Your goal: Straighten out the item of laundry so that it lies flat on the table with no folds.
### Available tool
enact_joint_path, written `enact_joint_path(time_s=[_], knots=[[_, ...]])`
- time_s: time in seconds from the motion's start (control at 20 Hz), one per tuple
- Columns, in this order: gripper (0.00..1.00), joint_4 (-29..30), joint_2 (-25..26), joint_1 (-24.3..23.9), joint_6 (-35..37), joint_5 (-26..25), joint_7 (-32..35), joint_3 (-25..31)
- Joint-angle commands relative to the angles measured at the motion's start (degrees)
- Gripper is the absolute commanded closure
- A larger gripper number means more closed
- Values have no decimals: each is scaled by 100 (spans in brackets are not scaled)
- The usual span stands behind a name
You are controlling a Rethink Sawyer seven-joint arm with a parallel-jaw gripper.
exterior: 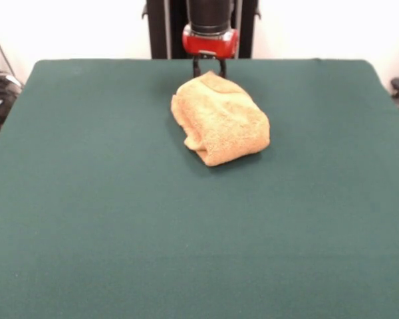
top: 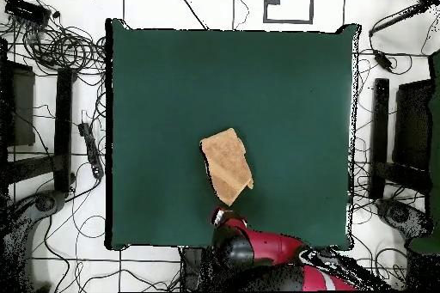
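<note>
A golden-orange towel [exterior: 219, 118] lies bunched and folded over itself on the far half of the green table [exterior: 186, 239], its far corner reaching up to the robot's gripper [exterior: 209, 67], whose two dark fingers stand wide open just behind the cloth, holding nothing.

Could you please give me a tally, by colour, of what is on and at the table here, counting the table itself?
Golden-orange: 1, the folded towel.
Dark green: 1, the table.
Red and black: 1, the gripper, at the towel's far end by the table's edge.
Total: 3.
</note>
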Motion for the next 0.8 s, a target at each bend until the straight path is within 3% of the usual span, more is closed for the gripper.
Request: enact_joint_path(time_s=[0.05,0.45,0.65,0.8], knots=[[0,-457,-395,156,594,403,652,195],[0,336,-1748,104,2012,787,706,575],[0,284,-1923,83,2138,921,770,781],[0,163,-1852,261,2068,1004,874,634]])
